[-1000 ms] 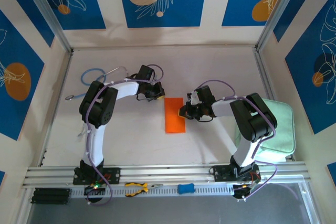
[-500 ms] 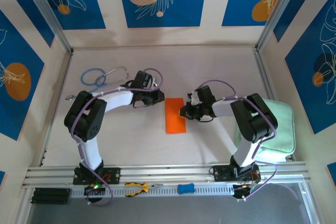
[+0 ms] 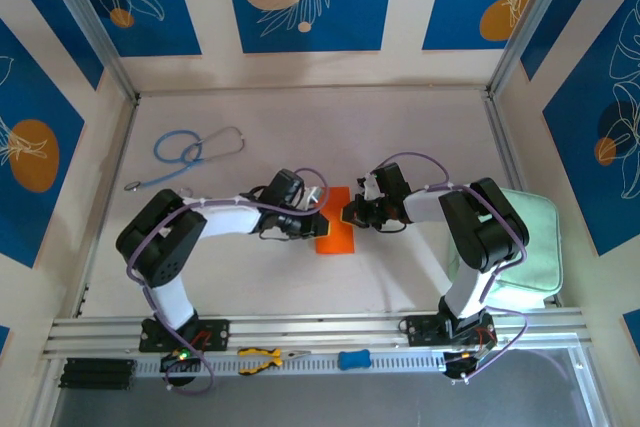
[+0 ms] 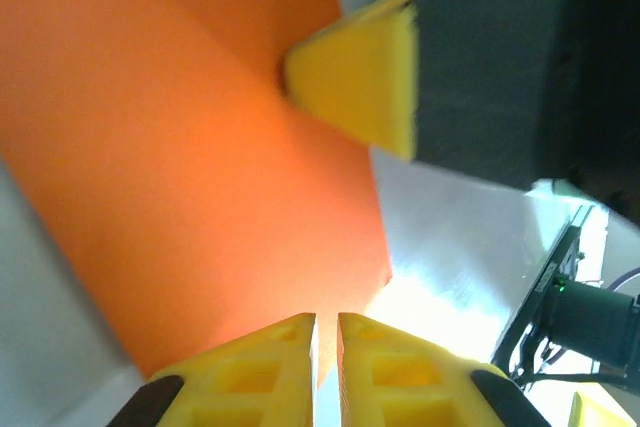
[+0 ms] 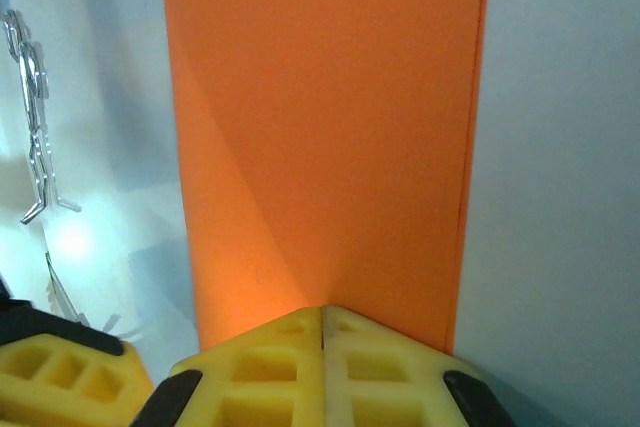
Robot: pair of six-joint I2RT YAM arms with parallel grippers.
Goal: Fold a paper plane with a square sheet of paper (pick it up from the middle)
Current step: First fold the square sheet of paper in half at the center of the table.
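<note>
Right gripper (image 5: pixel 322 312) closed, tip pinning orange sheet (image 3: pixel 335 239) flat; left gripper (image 4: pixel 326 319) nearly closed, empty, over its left edge, probably for creasing.

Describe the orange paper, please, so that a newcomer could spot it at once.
On the white table, look between the left gripper and right gripper at the centre. The paper lies there, a narrow plain orange rectangle, unlike the pale green pad at the right.
</note>
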